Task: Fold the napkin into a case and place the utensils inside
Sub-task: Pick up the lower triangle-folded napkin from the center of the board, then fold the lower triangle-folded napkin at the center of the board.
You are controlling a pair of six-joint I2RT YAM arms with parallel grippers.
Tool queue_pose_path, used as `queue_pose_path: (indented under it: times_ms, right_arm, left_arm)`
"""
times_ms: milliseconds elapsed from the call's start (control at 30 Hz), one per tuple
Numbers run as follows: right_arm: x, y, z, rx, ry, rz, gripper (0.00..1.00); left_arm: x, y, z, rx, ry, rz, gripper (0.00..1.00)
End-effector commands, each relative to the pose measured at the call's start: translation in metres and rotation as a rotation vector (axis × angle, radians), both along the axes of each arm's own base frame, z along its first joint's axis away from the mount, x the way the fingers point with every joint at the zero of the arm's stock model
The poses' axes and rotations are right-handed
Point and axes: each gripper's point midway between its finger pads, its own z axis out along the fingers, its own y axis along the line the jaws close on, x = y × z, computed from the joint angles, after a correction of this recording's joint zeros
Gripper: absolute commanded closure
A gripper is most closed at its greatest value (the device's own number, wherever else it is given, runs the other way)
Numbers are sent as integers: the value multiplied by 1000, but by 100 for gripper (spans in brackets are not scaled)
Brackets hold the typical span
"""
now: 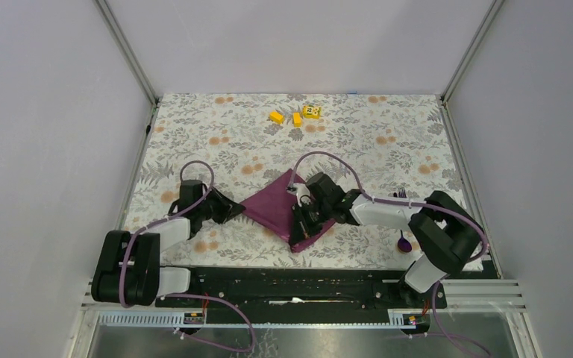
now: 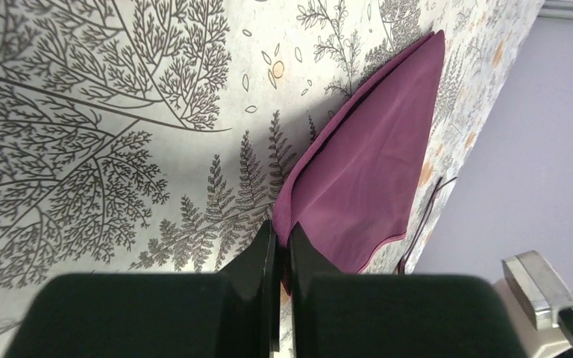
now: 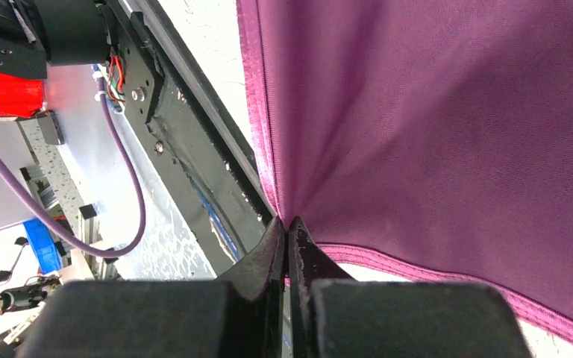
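Grey-and-orange floral-patterned surface (image 1: pixel 194 134) carries the soft plum-purple square cloth napkin (image 1: pixel 272 205), spread out and stretched between my two sets of fingers. My left fingers (image 2: pixel 257 276) are clenched on the corner at their tips. My right fingers (image 3: pixel 265 261) pinch a hemmed corner, cloth puckering away from them. It looks light, limp and slippery, so I judge the hems the surest hold.

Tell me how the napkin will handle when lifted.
Probably floppy: the napkin puckers into creases where the right gripper pinches it. Likely light: its thin cloth is lifted off the table at the held edge. Its slight sheen hints it may slip from a pinch.
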Motion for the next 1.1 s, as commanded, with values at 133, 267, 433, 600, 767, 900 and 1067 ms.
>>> queue_pose_path:
  times_ms: [133,267,433,600,767,900,1067]
  right_arm:
    - [-48,32,-3,135,80,210,100]
    - [-54,43,4,216,128,235,100]
    - [-53,47,10,294,188,211,100]
    - [-50,37,8,357,252,178,100]
    - [-46,27,0,352,292,128,100]
    - [-43,20,-5,337,294,97,100]
    - [-39,16,-10,266,236,100,100]
  left_arm:
    - [8,39,18,229,15,23,96]
    - [7,57,36,316,28,91,96]
    - [19,68,66,369,-14,213,100]
    - [34,54,72,490,9,244,100]
    - [49,37,69,527,42,245,100]
    - [52,29,60,532,64,222,100]
    - [42,20,61,473,10,127,89]
